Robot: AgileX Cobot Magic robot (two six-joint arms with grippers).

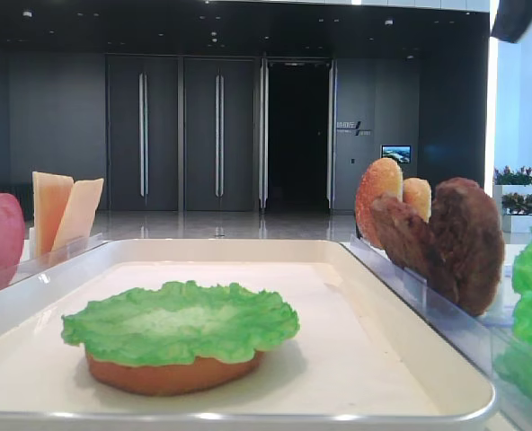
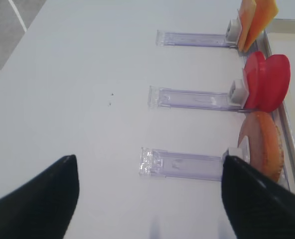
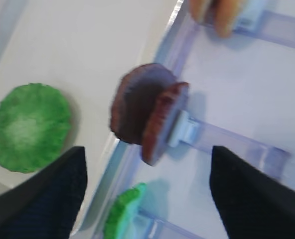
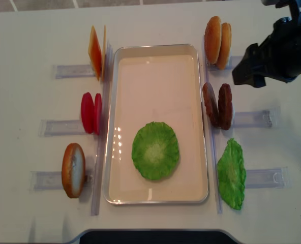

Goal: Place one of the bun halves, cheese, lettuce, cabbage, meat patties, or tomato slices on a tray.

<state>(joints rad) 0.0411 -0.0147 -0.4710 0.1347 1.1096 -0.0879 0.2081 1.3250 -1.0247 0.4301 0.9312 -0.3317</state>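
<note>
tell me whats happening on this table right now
A two-armed robot is building a burger on the tray. A lettuce leaf already lies on a bun half there. The right gripper is open and empty, hovering over the meat patties standing in their holder right of the tray. The left gripper holds nothing, over bare table.

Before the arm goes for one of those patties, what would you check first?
1. Right gripper open: ok, jaws wide apart.
2. Patties between the jaws' line: ok, two standing in their holder.
3. Gripper touching a patty: not ok, it hangs above them.
4. Lettuce on the tray: ok, over a bun.
5. Left gripper out of the way: ok, over the tomato side.
</note>
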